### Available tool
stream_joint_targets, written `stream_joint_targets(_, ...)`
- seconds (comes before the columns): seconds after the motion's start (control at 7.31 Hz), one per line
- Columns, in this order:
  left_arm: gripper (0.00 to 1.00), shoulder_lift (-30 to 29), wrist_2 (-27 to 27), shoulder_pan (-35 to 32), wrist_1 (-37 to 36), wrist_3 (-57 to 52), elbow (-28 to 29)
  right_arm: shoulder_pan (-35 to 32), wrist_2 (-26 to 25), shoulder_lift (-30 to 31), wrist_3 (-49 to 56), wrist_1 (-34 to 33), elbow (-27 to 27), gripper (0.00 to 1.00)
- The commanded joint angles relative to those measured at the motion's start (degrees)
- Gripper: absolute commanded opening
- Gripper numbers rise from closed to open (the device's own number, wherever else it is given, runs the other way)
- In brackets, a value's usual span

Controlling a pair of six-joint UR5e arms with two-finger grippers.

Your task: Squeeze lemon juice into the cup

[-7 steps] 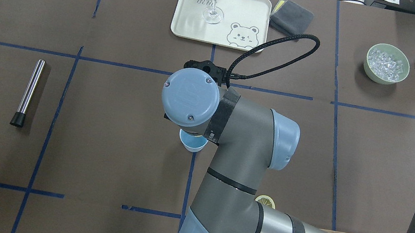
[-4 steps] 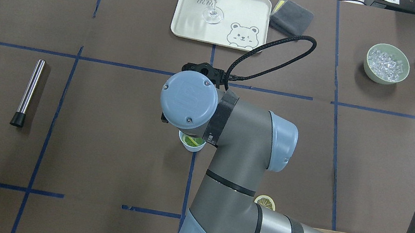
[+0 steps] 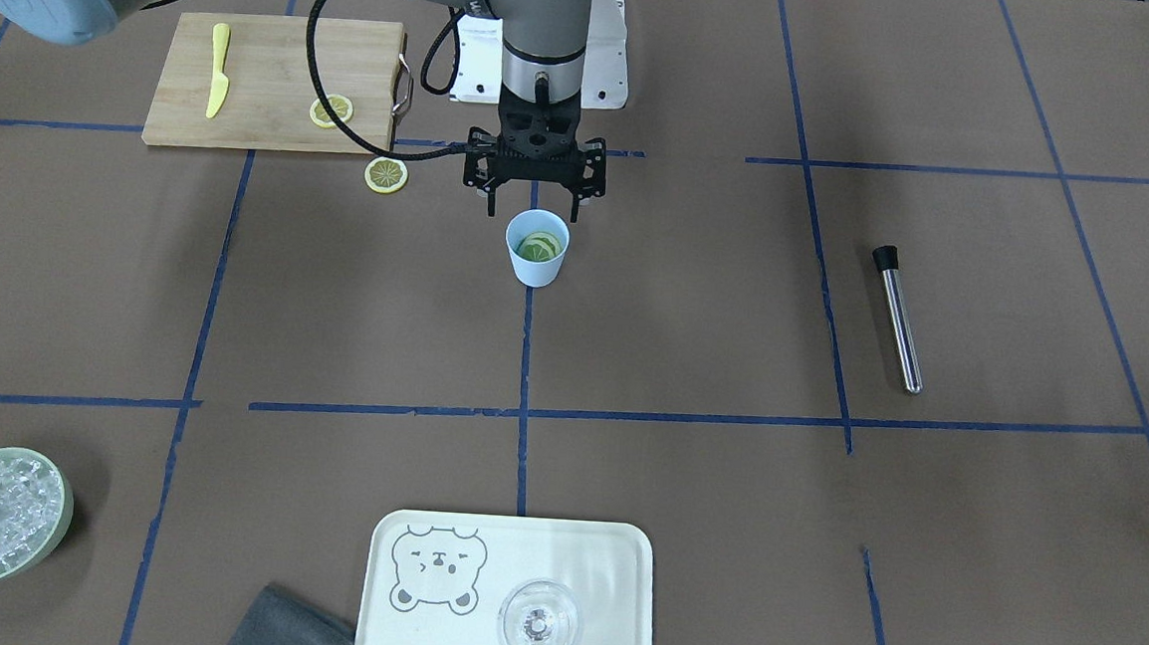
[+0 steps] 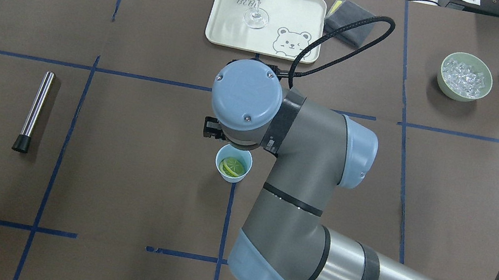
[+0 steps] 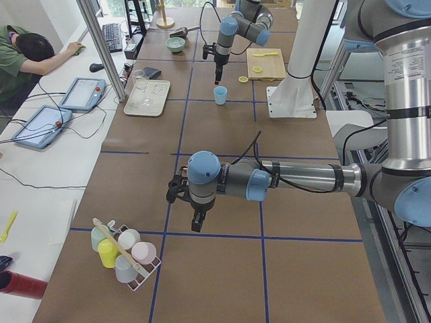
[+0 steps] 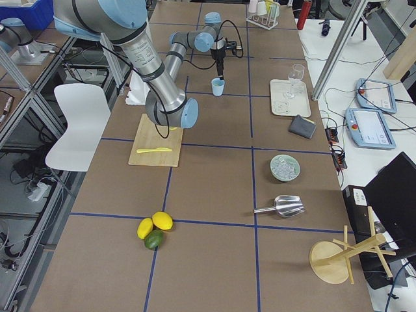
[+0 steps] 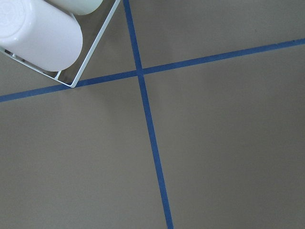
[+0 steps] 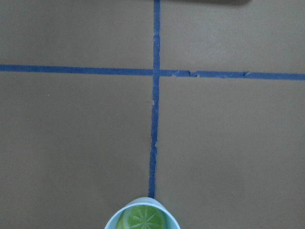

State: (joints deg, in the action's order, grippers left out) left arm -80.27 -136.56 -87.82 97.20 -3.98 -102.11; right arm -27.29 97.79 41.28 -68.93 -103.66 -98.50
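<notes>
Watching lemon (image 3: 538,248) sitting inside cup (image 3: 535,268) at table centre, on blue tape line (image 3: 525,359). Showing as thin round slices, green rim, pale greenish segment-patterned face, leaning against cup wall. Judging it light, stiff, slick-faced, so pinching across rim edges looking safest. Cup pale blue, tapered, handle-less, probably tipping easily. Now right gripper (image 3: 532,212) hovering at cup's 12 o'clock in front-facing view, fingers spread wide, carrying nothing. Meanwhile left gripper (image 5: 196,227) hanging far off, spread impossible to tell. Spare slice (image 3: 386,174) lying at cup's 10 o'clock.
</notes>
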Motion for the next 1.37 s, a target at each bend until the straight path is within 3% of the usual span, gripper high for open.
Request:
stream_joint_targets(0.0,1.00,-0.4,0.1,1.4,1.7,-0.2,-0.9,-8.1,6.6,2.8,9.6,0.0,-1.8,1.00)
stream_joint_targets(0.14,1.00,0.5,-2.5,1.2,5.2,-2.3,0.3,-14.5,14.1,5.8,16.8,0.1,-2.2,1.00)
stream_joint_targets(0.41,1.00,0.5,-4.3,1.2,10.7,-3.8,2.5,-25.0,22.1,11.8,31.1,0.0,-2.9,1.00)
stream_joint_targets(0.55,1.00,-0.8,-2.9,1.4,11.2,-3.5,1.7,-28.0,22.6,15.6,40.4,0.2,-3.1,1.00)
stream_joint_targets(0.68,1.00,-2.4,2.1,1.4,11.2,-3.5,1.3,-30.2,22.6,19.9,45.1,0.3,-5.4,1.00)
stream_joint_targets(0.82,1.00,-2.9,5.1,1.4,11.3,-3.3,-0.3,-32.3,21.8,28.8,52.9,0.5,-9.7,1.00)
stream_joint_targets(0.96,1.00,-3.3,5.3,1.4,11.4,-3.5,-0.6,-35.7,21.7,34.9,61.9,0.5,-10.8,1.00)
stream_joint_targets(1.23,1.00,-5.6,5.2,1.3,14.2,-2.9,-1.0,-43.6,21.7,40.8,64.8,0.2,-10.0,1.00)
